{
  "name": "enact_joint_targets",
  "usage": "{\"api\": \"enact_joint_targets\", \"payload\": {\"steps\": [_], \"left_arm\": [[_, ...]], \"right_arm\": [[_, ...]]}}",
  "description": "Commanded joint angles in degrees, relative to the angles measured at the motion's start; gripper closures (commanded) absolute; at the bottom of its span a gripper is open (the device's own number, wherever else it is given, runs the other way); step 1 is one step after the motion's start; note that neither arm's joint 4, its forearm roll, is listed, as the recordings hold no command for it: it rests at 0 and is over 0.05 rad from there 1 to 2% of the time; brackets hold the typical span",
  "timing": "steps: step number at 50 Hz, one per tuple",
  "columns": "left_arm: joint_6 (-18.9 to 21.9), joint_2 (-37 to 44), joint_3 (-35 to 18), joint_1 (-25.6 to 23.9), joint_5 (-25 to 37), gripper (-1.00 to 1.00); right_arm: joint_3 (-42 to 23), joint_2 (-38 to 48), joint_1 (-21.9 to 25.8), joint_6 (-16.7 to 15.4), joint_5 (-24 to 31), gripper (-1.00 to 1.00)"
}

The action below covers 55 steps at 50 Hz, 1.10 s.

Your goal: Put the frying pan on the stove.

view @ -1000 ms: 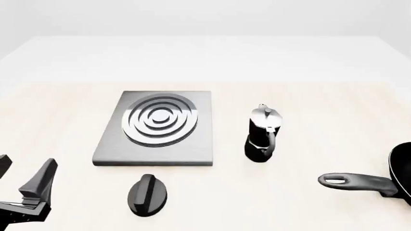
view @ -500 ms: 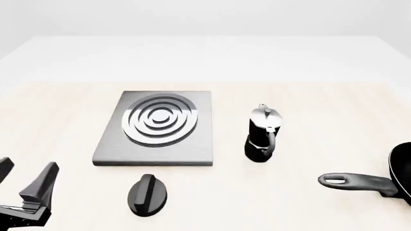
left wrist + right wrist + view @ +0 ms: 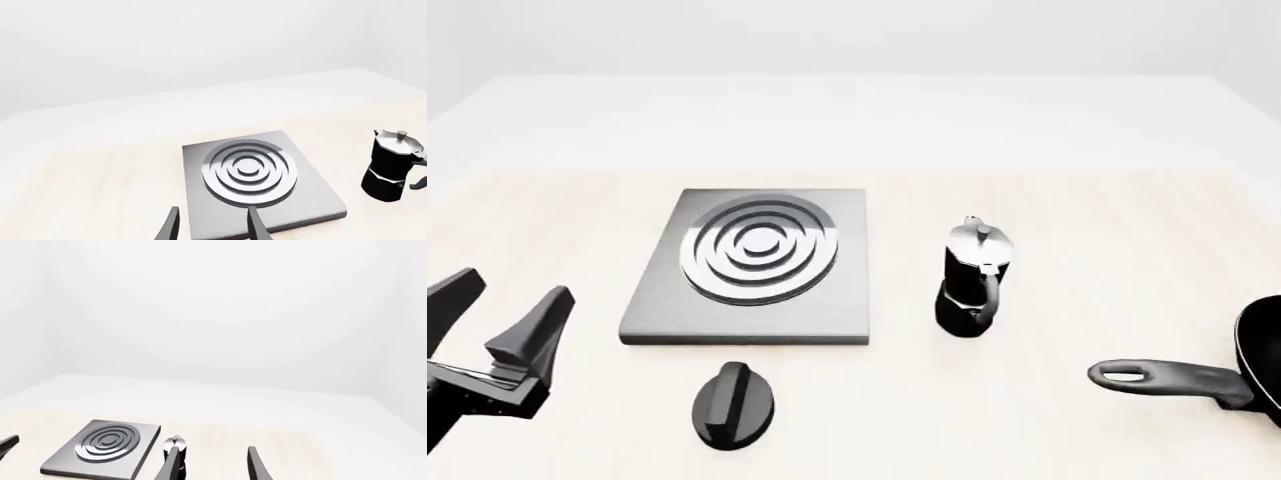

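The frying pan (image 3: 1228, 375) lies on the worktop (image 3: 1068, 200) well to the right of the stove (image 3: 754, 268), cut off by the edge of the front view so that only a sliver of its black bowl and the long grey handle show. The handle, with the hole at its end, points back toward the stove. Nothing touches the pan.

Between pan and stove stands the moka pot (image 3: 973, 277), upright, just to the right of the stove and apart from it. A black oval knob (image 3: 735, 402) lies just in front of the stove's near edge. The burner rings are bare.

The left gripper (image 3: 494, 310) hangs to the left of the stove, its fingers spread wide with nothing between them; its wrist camera looks across the stove toward the moka pot. The right gripper (image 3: 212, 462) is out of the front view; its own camera shows two fingertips set apart and empty, with the stove and moka pot far off beyond them.

My reading is that the task is at its opening step: no grasp made, the pan far from its goal. The pan sits on the right arm's side, but the next move is probably the left arm's, reaching out over the stove; an arm has still to come down over the handle, close on it, lift, and carry the pan past or over the moka pot to the burner without knocking it.
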Motion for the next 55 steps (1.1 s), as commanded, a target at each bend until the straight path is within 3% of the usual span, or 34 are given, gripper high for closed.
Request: {"api": "enact_joint_targets", "payload": {"steps": [1,20,31,55], "left_arm": [[0.2,15.3,-5.7,-3.8,-11.5,-1.0],[3.3,33.3,-18.5,-13.7,-18.5,-1.0],[5.0,41.3,-31.0,-21.2,-15.4,-1.0],[9.0,54.9,-51.4,-30.9,-7.2,-1.0]], "right_arm": [[0.8,0.0,-0.3,1.6,0.0,-1.0],[1.0,0.0,-0.4,3.6,0.0,-1.0],[1.2,0.0,-0.2,4.2,0.0,-1.0],[1.3,0.0,-0.2,4.5,0.0,-1.0]]}}
